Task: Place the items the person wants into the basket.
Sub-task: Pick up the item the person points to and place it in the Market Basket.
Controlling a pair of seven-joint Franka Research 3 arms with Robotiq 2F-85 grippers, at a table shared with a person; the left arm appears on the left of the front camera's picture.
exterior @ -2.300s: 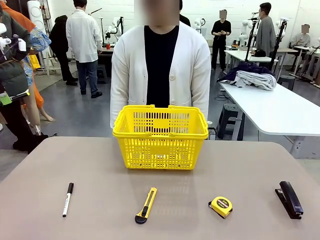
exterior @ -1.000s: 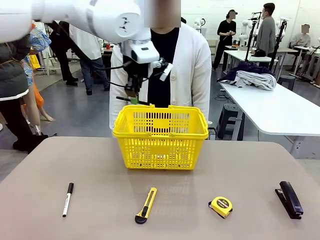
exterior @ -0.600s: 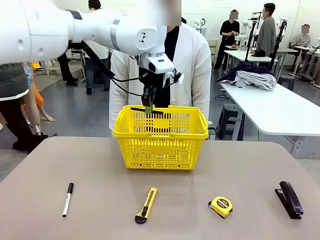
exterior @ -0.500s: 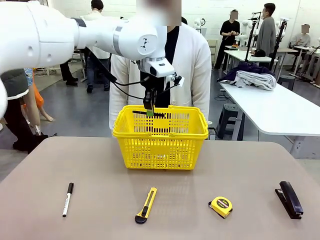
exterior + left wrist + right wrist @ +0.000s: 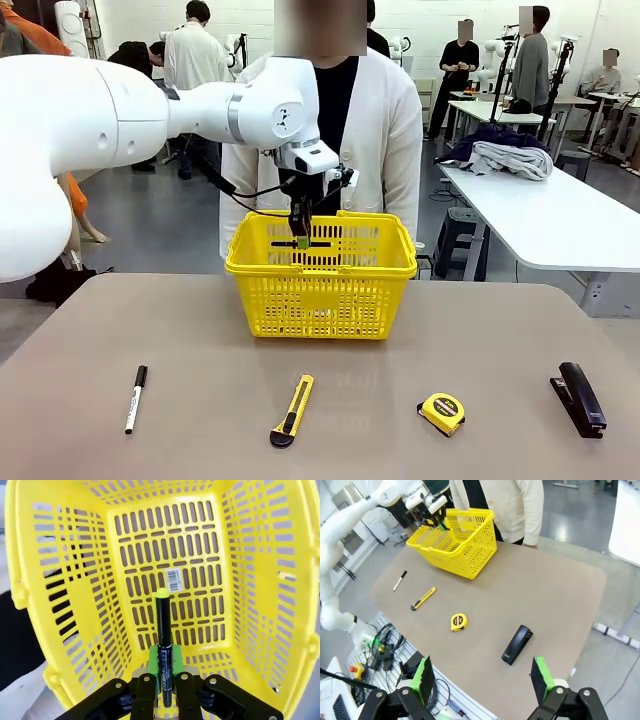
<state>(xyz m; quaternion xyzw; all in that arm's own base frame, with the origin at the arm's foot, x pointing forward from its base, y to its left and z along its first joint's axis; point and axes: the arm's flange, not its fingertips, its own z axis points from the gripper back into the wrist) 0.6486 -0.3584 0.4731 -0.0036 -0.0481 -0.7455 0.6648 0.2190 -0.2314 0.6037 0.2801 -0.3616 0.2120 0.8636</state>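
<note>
A white robot arm reaches in from the left, and the left arm's jaws are clamped on a thin black pen with a yellow-green tip. In the left wrist view the pen lies between the green pads, its tip pointing away from the camera. It hangs in the open top of the basket, above the slatted floor and clear of the walls.

On the grey-brown table, near the left, lies a white marker with a black cap, cap end toward the far side. To its right, near the front edge, lies a yellow-and-black utility knife, slightly slanted.

Farther back at the middle stands a large yellow plastic shopping basket with lattice sides, its handles folded down along the rim. Just behind it, at the far edge, stands a person in a white buttoned cardigan over a black top.

Right of the knife sits a squat yellow tape measure. Well apart from it, near the right edge, lies a long black stapler.

The right arm's jaws look down on the table from high above its near right side; they stand wide open, with nothing between the pads.
</note>
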